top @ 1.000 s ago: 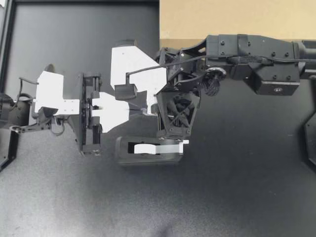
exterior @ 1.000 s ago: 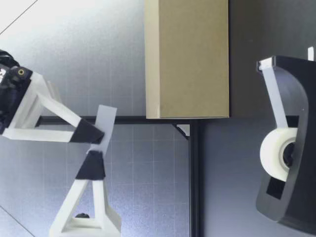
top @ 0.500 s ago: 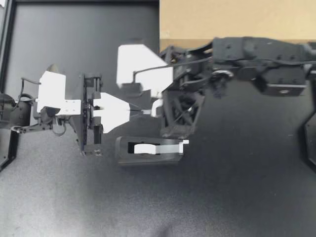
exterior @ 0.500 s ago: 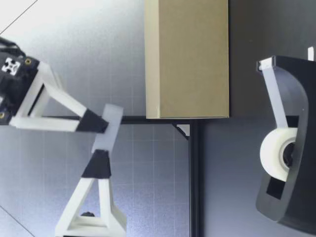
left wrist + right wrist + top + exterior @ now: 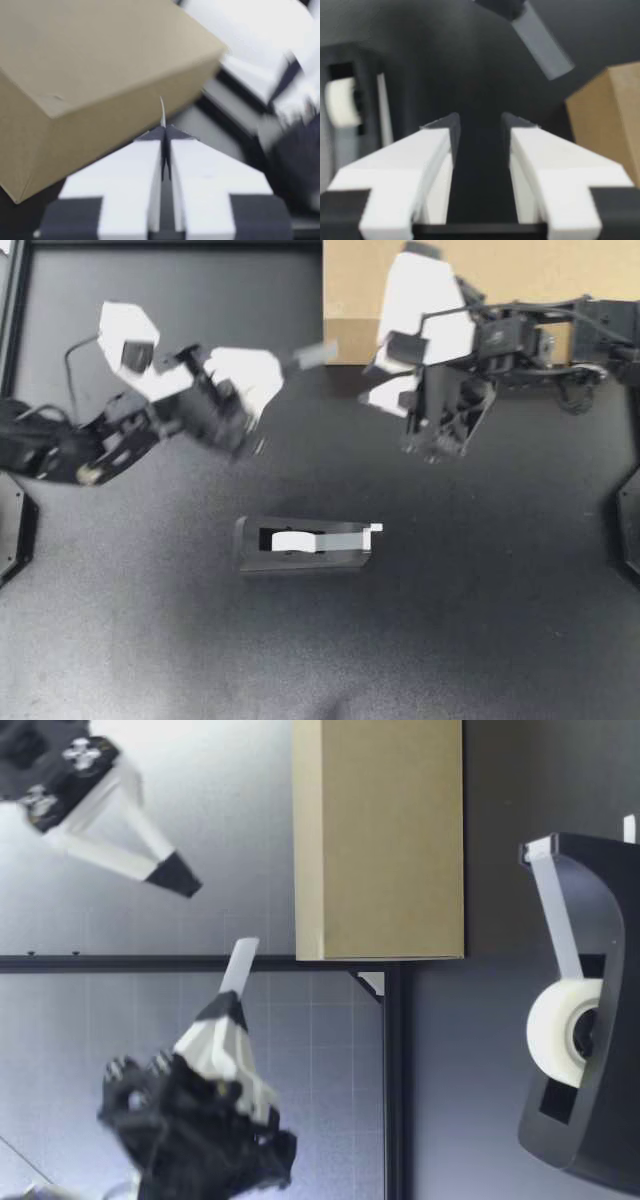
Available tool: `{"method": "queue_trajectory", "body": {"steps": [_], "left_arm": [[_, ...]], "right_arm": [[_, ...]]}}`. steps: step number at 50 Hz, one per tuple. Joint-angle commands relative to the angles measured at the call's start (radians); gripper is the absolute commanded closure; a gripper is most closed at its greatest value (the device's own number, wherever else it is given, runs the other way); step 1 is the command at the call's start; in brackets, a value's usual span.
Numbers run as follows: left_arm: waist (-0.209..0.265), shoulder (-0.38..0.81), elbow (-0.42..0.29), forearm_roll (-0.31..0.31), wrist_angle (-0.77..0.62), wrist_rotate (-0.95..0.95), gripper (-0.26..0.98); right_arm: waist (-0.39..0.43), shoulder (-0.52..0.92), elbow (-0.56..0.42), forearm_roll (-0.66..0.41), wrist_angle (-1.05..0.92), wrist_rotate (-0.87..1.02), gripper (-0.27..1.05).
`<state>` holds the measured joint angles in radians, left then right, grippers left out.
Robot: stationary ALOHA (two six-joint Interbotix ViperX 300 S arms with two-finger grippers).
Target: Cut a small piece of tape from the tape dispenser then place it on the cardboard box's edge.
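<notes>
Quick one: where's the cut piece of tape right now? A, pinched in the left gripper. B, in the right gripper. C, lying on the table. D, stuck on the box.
A: my left gripper has its fingers shut on the tape strip, which sticks out toward the cardboard box; my right gripper is open and empty.

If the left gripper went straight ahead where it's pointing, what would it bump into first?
Probably the cardboard box. My left gripper points at its side near the edge, and the tape strip sticking out past its fingertips would likely touch first.
</notes>
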<state>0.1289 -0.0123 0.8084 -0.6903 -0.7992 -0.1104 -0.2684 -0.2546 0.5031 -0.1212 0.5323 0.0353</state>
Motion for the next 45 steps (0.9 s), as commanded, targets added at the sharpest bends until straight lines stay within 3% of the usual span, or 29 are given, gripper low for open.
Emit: {"method": "queue_trajectory", "body": {"steps": [1,10,18,28,45], "left_arm": [[0.044,0.023,-0.061,-0.014,0.005,-0.078,0.82],[0.103,0.109,-0.114,0.025,0.006,-0.281,0.82],[0.137,0.156,-0.137,0.040,-0.002,-0.387,0.82],[0.153,0.199,-0.161,0.041,0.005,-0.422,0.82],[0.164,0.230,-0.160,0.040,0.008,-0.451,0.82]], "right_arm": [[-0.046,-0.048,0.060,-0.002,-0.132,0.002,0.41],[-0.117,-0.063,0.172,-0.002,-0.374,-0.006,0.51],[-0.169,-0.046,0.210,-0.002,-0.526,-0.012,0.62],[-0.209,0.023,0.210,0.000,-0.635,-0.035,0.71],[-0.213,0.152,0.153,-0.002,-0.657,-0.081,0.76]]}}
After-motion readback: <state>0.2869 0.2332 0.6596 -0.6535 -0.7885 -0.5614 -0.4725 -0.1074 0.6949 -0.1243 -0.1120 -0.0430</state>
